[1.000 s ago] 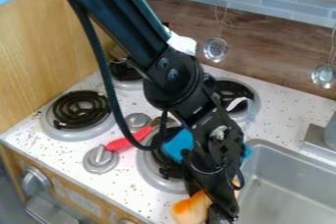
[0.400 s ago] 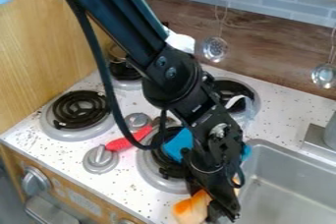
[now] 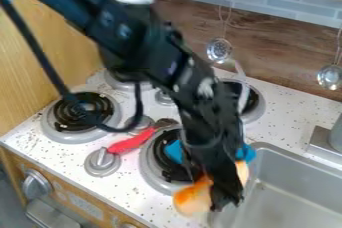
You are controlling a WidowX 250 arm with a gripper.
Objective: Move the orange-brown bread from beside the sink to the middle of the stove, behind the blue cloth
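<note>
With 12 o'clock toward the backsplash, my hand [image 3: 227, 195] hangs low over the front of the counter [image 3: 137, 192], by the near-left corner of the sink [image 3: 294, 196]. I cannot tell whether it is spread or pressed together, nor whether it grips anything. Nearest to it is an orange-and-cream toy food piece [image 3: 192, 198]: its orange-tinged part shows just beside me at 9 o'clock, and a similar cream-orange part shows past my wrist at about 1 o'clock. If both belong to one piece, its long axis runs from 8 to 2 o'clock, crossing behind my hand; whether we touch, I can't make out. Farther up, around 12 o'clock, something blue [image 3: 246, 153] peeps out on either side of my wrist, over the near burner [image 3: 148, 166] and toward the sink's edge. Off at 10 o'clock lies a red-handled utensil [image 3: 131, 143], its handle slanting from 8 to 2 o'clock, the lower end close to a round grey knob [image 3: 101, 160]. Well apart, at 12 o'clock, a slotted metal ladle [image 3: 219, 50] hangs against the backsplash [image 3: 280, 52].
</note>
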